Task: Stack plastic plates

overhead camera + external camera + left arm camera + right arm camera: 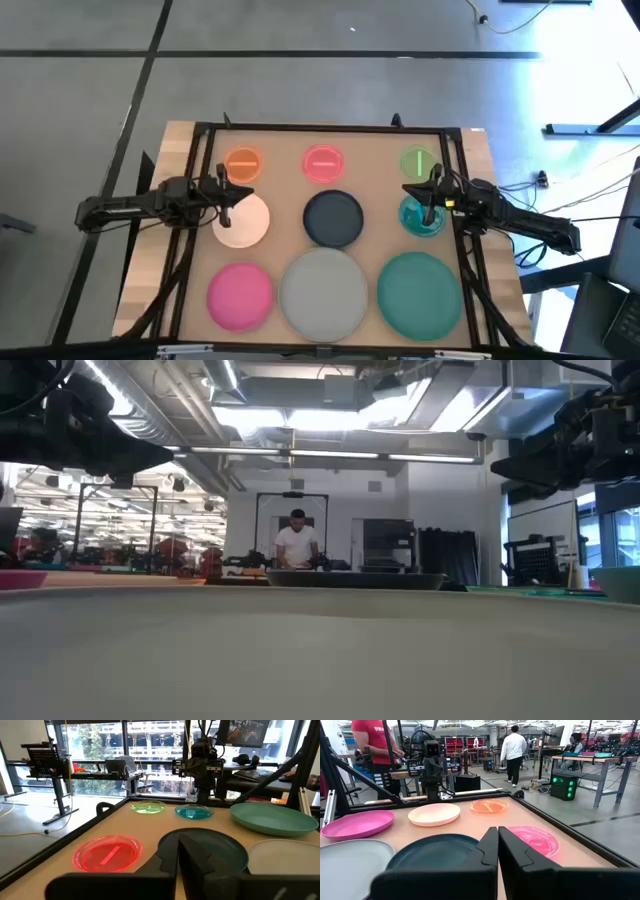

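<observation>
Nine plates lie flat on the table in three rows. The far row holds the small orange (242,164), pink (323,163) and green (418,162) plates. The middle row has the cream (245,222), dark blue (333,218) and small teal (420,218) plates. In the near row are the magenta (240,295), large grey (324,290) and large teal (420,290) plates. My left gripper (225,196) hangs shut above the cream plate's far left rim. My right gripper (432,196) hangs shut above the small teal plate. Both fingertip pairs (178,862) (498,855) are closed on nothing.
A dark frame (330,128) runs around the tabletop, and both arms reach in over its left and right sides. Strips of bare board show between the plate rows. People stand at benches in the room beyond (512,747), well away from the table.
</observation>
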